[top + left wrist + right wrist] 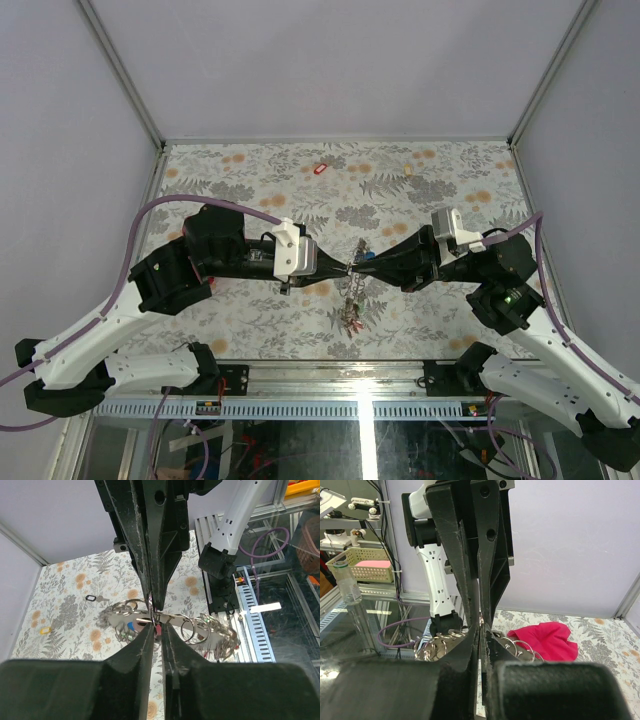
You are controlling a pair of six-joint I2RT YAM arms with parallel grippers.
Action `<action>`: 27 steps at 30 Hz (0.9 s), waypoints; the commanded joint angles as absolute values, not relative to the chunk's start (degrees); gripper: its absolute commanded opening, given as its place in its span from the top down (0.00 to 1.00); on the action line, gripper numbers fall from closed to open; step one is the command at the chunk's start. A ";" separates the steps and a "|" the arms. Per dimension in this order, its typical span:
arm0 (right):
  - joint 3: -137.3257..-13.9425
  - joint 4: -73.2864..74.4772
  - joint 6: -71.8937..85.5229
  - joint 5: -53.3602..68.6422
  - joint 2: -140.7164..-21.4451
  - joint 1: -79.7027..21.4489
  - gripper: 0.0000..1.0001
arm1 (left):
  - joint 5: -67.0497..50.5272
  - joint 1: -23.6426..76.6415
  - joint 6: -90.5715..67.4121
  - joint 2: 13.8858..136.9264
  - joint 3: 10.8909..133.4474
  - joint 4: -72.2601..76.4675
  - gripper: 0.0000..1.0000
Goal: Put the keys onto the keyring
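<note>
Centre of top view: right end effector (364, 262) closed tight on keyring (350, 288), left end effector (343, 267) pinched onto it opposite, keys (349, 318) hanging lower in frame.

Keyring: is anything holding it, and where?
The right fingers pinch the keyring by its thin rim, keys hanging off it. The left fingers meet the same spot; whether they grip cannot be told.

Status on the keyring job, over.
Right gripper shut on keyring. Left gripper nearly closed at same spot, grip unclear. Red-tagged key loose at far edge. Nothing blocking.
</note>
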State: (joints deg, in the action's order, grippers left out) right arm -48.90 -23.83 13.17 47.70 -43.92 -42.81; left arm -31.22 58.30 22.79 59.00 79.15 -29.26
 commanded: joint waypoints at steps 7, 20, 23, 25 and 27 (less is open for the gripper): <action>-51.33 -29.50 13.48 47.28 -42.00 -42.89 1.00 | -30.67 57.64 23.55 58.90 80.60 -28.64 1.00; -48.45 -43.17 21.04 43.65 -41.92 -42.89 1.00 | -30.98 57.60 22.70 59.13 80.43 -27.72 1.00; -47.57 -45.96 22.17 42.06 -41.92 -42.89 1.00 | -30.83 57.60 22.44 59.12 80.46 -27.20 1.00; -46.88 -47.72 22.75 40.83 -41.92 -42.83 1.00 | -30.74 57.61 22.26 59.15 80.43 -26.93 1.00; -46.14 -50.11 23.76 39.62 -41.92 -42.88 1.00 | -30.58 57.63 21.89 59.16 80.21 -26.23 1.00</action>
